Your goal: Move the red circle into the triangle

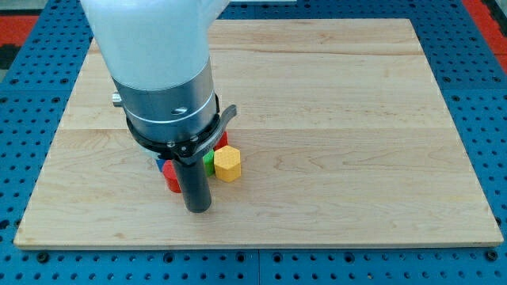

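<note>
My tip (197, 209) rests on the wooden board (333, 119) at the view's lower left of centre. Right behind the rod sits a tight cluster of blocks. A yellow hexagon block (227, 164) lies to the rod's right. A green block (209, 162) shows between the rod and the yellow one. A red block (171, 176) sits just left of the rod, with a blue block (161, 165) at its upper left. Another bit of red (223, 140) shows above the yellow block. The arm hides most of the cluster, so I cannot make out the triangle.
The arm's large silver and white body (170, 87) covers the board's upper left part. A blue perforated table (483, 95) surrounds the board on all sides.
</note>
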`<state>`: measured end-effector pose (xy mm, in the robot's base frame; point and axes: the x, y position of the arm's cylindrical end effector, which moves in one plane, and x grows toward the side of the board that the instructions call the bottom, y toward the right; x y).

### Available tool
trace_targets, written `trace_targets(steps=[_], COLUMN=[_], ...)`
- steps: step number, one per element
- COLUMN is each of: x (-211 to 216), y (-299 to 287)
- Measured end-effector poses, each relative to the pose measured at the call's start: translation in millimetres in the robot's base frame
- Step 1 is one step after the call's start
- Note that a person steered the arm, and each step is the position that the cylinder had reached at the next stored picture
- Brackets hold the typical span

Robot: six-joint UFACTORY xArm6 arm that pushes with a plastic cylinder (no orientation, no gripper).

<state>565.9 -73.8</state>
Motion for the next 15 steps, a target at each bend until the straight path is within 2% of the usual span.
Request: trace_targets(steps=[1, 2, 4, 6, 10, 12, 13, 14, 15], x=[4.6, 8.0, 8.0, -33.5, -34.3, -64.8, -45.8, -45.1, -80.0], y=[13.3, 68.4, 28.1, 18.7, -133.6, -169.4, -172.1, -219.9, -219.9])
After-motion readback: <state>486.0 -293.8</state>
